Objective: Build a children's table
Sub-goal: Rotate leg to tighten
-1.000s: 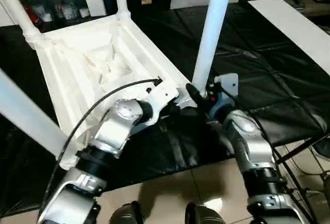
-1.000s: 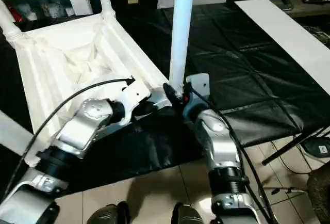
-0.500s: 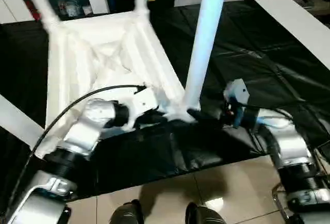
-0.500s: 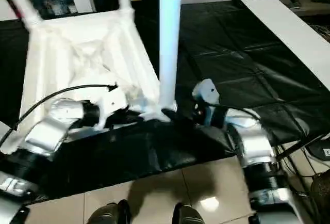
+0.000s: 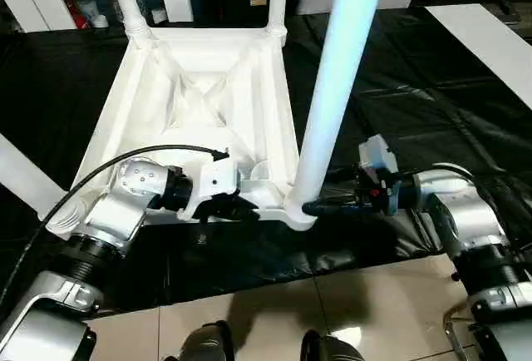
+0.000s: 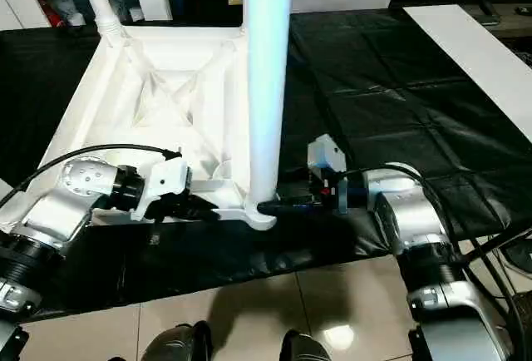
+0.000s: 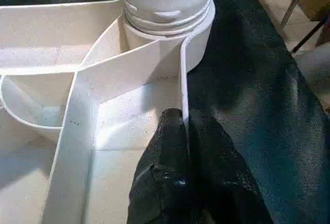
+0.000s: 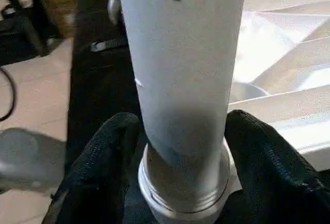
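On the black, creased sheet (image 5: 416, 86) covering the surface, the children's table (image 5: 208, 103) lies upside down, its white plastic underside up: smooth, slightly glossy walls form a shallow rectangular tray crossed by thin diagonal ribs that meet near the middle. Round sockets sit at the corners, and long white tubular legs rise from them; the nearest leg (image 5: 337, 86), at the corner closest to the robot's right side, stands upright in its ringed socket collar (image 8: 180, 193). The left gripper (image 7: 183, 131), of matte black fingers, is pinched closed on the thin near rim wall (image 7: 181, 79) of the tabletop, just beside that corner socket, one finger on each face of the wall. The right gripper (image 8: 180, 146) reaches in level from the other side of the nearest leg, its jaws parted wide with a black finger (image 8: 103, 162) on either side of the tube's base; the pads lie against or just beside the tube, and whether they press it cannot be told. The near edge of the tabletop lies close to the edge of the black sheet, beyond which is tiled floor (image 5: 249, 311). Right of the nearest leg the sheet lies bare, with a white panel (image 5: 490, 41) well apart at its far right.
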